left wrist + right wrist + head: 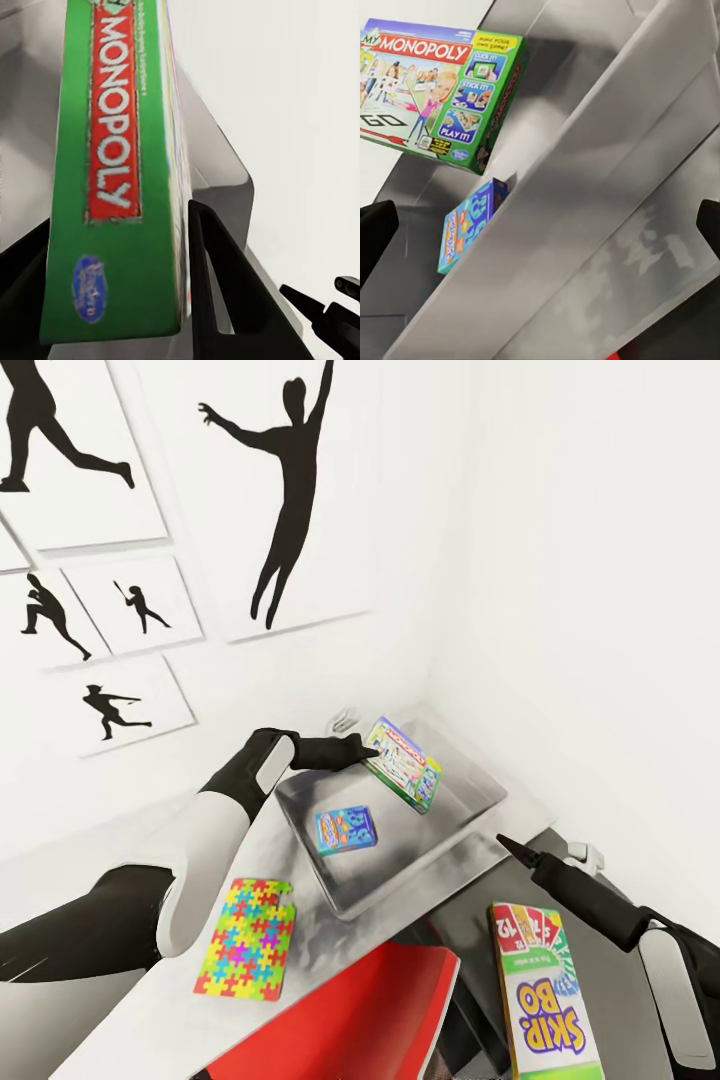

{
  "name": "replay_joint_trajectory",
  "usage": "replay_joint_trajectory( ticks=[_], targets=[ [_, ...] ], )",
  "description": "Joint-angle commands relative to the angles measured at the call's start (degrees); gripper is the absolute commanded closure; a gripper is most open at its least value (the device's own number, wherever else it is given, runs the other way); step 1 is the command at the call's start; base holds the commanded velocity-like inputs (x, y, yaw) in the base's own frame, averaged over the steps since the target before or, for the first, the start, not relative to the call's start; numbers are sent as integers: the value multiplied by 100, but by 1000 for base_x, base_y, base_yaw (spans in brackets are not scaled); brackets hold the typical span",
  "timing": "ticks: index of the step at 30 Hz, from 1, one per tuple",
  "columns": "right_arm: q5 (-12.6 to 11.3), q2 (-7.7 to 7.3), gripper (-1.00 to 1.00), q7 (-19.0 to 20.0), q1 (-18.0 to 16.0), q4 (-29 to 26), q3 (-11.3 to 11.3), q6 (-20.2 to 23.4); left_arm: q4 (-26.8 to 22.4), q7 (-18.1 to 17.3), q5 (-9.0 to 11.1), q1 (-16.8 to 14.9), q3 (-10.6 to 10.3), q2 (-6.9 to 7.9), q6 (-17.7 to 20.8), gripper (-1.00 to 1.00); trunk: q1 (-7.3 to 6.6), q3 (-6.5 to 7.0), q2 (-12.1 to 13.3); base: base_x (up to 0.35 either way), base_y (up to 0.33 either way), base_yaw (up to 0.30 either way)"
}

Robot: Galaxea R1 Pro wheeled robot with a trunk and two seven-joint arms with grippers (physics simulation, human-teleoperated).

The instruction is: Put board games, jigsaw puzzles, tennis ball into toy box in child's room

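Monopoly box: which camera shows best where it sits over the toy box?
The head view: the Monopoly box hangs tilted in the left gripper over the toy box. The right wrist view shows its printed face above the tray. The left wrist view shows its green edge between the fingers.

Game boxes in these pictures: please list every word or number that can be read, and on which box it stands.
"MY MONOPOLY", "GO", "CLICK IT!", "STICK IT!", "PLAY IT!": lid of the Monopoly box.
"MONOPOLY": its green side, between the left gripper's fingers.
"SKIP-BO", "12": SKIP-BO box on the dark grey surface beside the table.
Small blue box in the toy box: print too small to read.
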Motion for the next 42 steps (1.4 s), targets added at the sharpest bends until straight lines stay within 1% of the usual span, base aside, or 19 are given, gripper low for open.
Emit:
replay_joint_trajectory(
  ticks=[1, 5, 6, 7, 8, 11, 13, 18, 29, 42],
  targets=[
    [-12, -1, -100, 22, -5, -3, -9, 42, -3, 3, 26, -5, -6, 0, 33, 100, 3, -19, -11, 0, 0, 0],
    [-24, -7, -100, 142, -5, -3, -10, 47, -3, 0, 30, -5, -11, 0, 27, 100, 3, -57, -11, 0, 0, 0],
    [-26, -30, -100, 243, -5, -3, -10, 49, -3, 0, 30, -5, -12, 0, 27, 100, 3, -66, -11, 0, 0, 0],
    [-25, -113, -100, 440, -4, -3, -10, 49, -6, -1, 32, -5, -12, 0, 26, 100, 3, -76, -11, 0, 0, 0],
    [-27, -176, -100, 556, -3, -3, -10, 49, -8, -1, 33, -5, -12, 0, 26, 100, 3, -85, -11, 0, 0, 0],
    [-36, -295, -100, 753, -5, 11, -10, 49, -10, -1, 34, -5, -13, 0, 25, 100, 3, -113, -11, 0, 0, 0],
    [-40, -331, -100, 821, -4, 18, -10, 49, -11, -1, 34, -5, -13, 0, 25, 100, 3, -132, -11, 0, 0, 0],
    [-42, -355, -100, 862, -4, 21, -10, 53, -12, -1, 35, -5, -13, 0, 25, 100, 3, -178, -11, 0, 0, 0],
    [-42, -360, -100, 868, -4, 22, -10, 49, -18, -1, 35, -5, -13, 0, 17, 100, 3, -281, -11, 0, 0, 0],
    [-42, -360, -100, 870, 0, 27, -14, 49, -326, -4, 35, -5, -18, 0, 75, 100, 3, -403, -11, 0, 0, 0]
  ],
)
